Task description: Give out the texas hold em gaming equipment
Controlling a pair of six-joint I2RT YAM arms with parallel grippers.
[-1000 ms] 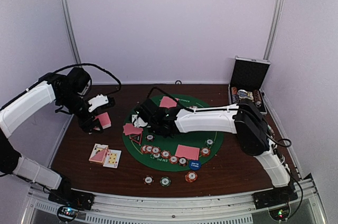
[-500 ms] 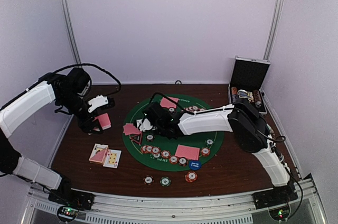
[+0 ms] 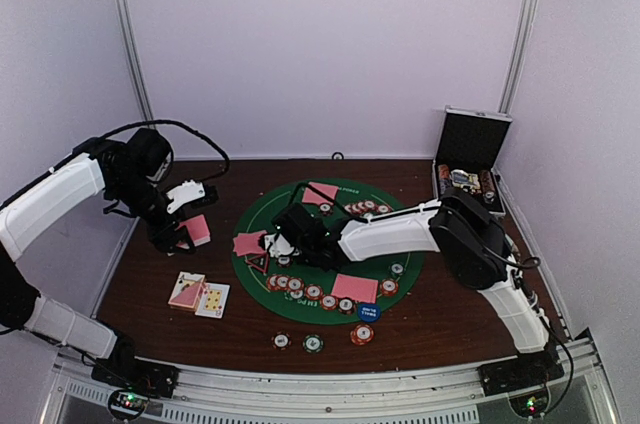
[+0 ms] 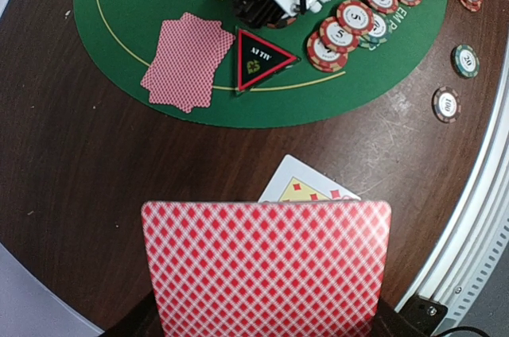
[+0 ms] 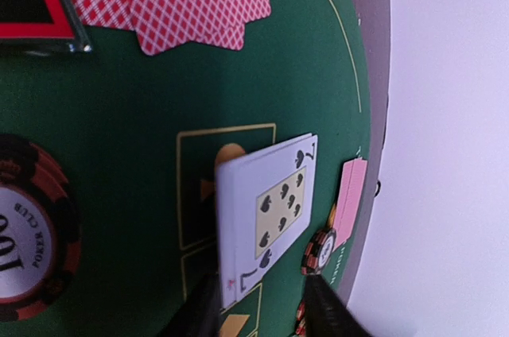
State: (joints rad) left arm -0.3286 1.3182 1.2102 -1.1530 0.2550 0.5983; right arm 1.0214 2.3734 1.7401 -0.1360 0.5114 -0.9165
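Gripping red-backed cards, the left pincer hangs above the desk's left side, over face-up cards. The right pincer releases a seven of spades low over the green mat, near chips.

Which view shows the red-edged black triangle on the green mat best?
Left wrist: the triangle lies whole and sharp beside face-down cards. Right wrist catches only one corner at the frame edge; the top view shows it tiny.
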